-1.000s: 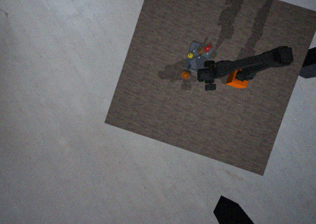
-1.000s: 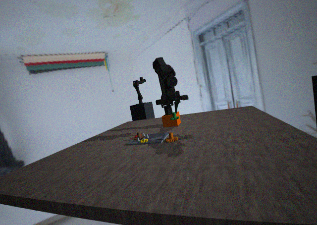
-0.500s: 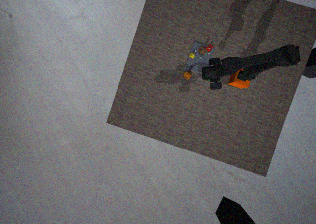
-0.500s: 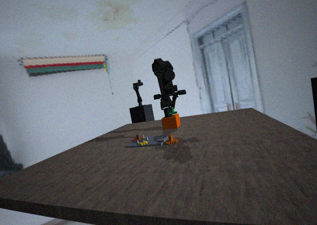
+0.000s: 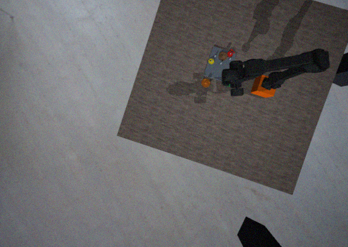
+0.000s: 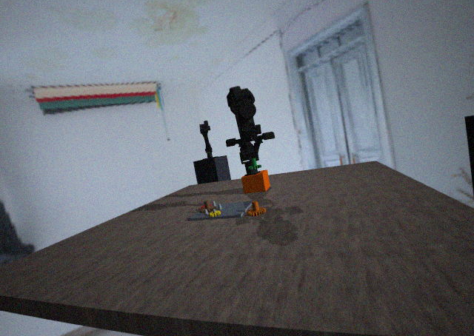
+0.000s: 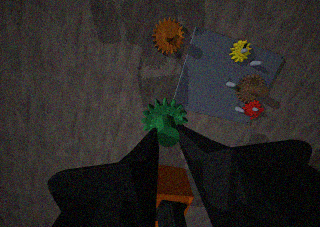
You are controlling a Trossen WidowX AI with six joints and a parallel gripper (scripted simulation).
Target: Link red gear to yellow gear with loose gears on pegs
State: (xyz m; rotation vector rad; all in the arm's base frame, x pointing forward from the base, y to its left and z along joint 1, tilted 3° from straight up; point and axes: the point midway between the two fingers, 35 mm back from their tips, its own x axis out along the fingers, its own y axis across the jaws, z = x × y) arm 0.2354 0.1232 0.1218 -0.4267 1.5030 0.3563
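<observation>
between the black fingertips of the gripper (image 5: 229, 84) (image 6: 252, 169) (image 7: 169, 130), pinched by its upright stem, hangs the green toothed gear (image 5: 229, 85) (image 6: 254, 166) (image 7: 165, 114), gripped there presumably so its teeth and underside stay free for a peg. it is raised, beside the flat grey board (image 5: 215, 70) (image 6: 229, 210) (image 7: 207, 87). on the board, the brown gear (image 5: 222, 55) (image 6: 207, 205) (image 7: 250, 88) lies beside the small red gear (image 5: 231, 54) (image 7: 251, 111); the yellow gear (image 5: 210, 61) (image 6: 215, 213) (image 7: 240, 51) sits toward another edge. the orange gear (image 5: 205, 82) (image 6: 255, 210) (image 7: 168, 36) stands just off the board, so a higher approach looks safer; bare pegs crowd the brown gear, leaving little finger room.
</observation>
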